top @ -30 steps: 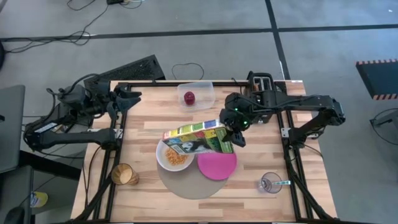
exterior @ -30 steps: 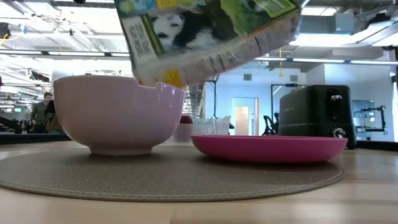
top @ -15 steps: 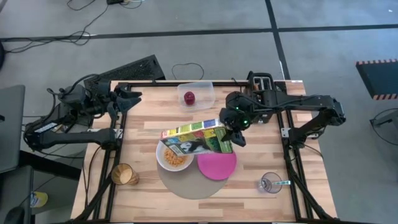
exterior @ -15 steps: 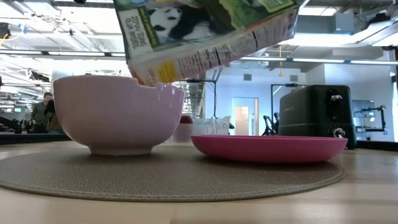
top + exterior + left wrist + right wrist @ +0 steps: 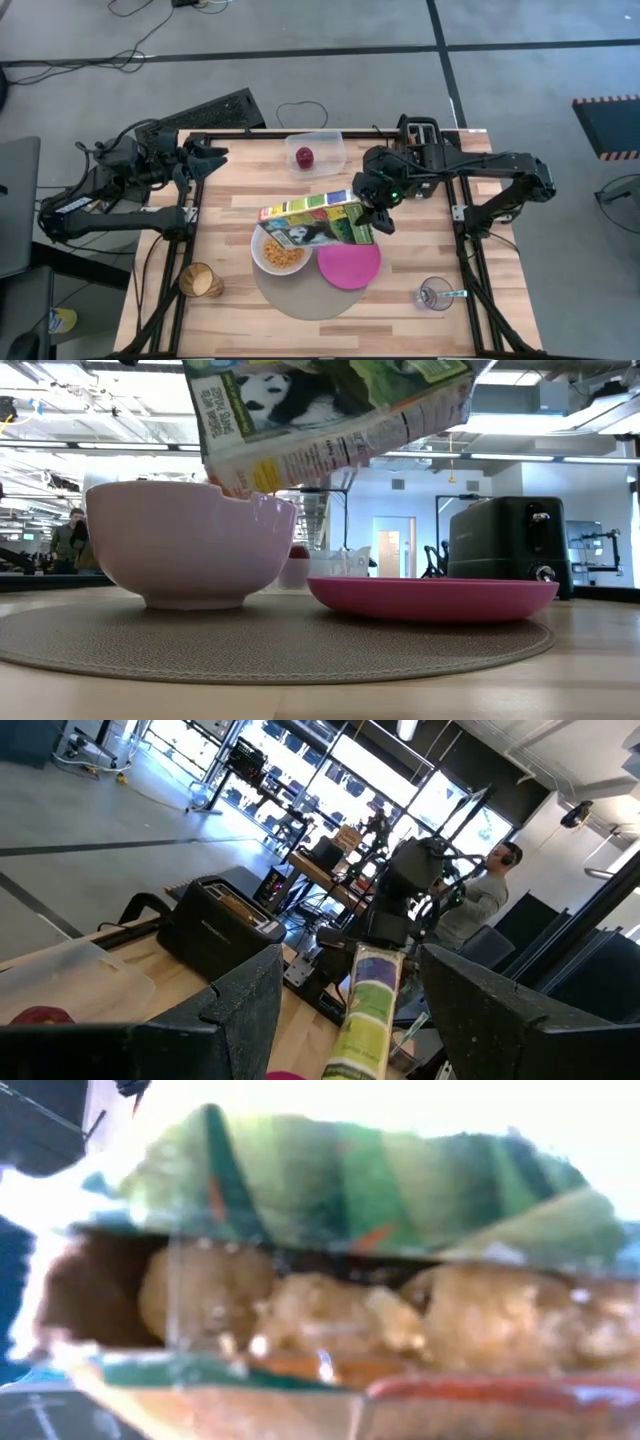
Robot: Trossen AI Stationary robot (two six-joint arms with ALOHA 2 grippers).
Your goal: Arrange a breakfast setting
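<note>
My right gripper (image 5: 368, 218) is shut on a green panda cereal box (image 5: 312, 222), which hangs tilted over the white bowl (image 5: 279, 253); the bowl holds cereal. The bowl and the magenta plate (image 5: 349, 266) rest on the round grey-brown mat (image 5: 300, 298). In the low view the box (image 5: 330, 415) hangs just above the bowl's rim (image 5: 190, 488). The red apple (image 5: 304, 157) lies in the clear tub. The glass (image 5: 434, 295) with the teal-handled spoon stands near right. My left gripper (image 5: 208, 160) is open at the far left. My right gripper holds the cereal box by its right end (image 5: 356, 226), coming slanting down from the table's far right. The box lies on its side, lifted clear, with its left end (image 5: 235, 480) lowest, above the bowl. The wrist view shows only the box (image 5: 350, 1280), close up.
The black toaster (image 5: 420, 132) stands at the far right edge. The clear tub (image 5: 318, 152) is at the far middle. A brown round piece (image 5: 200, 281) lies near the left front corner. Bare wood lies between the plate and the glass.
My right gripper has stayed about where it was with the cereal box. The box stays tilted over the bowl, clear of it.
</note>
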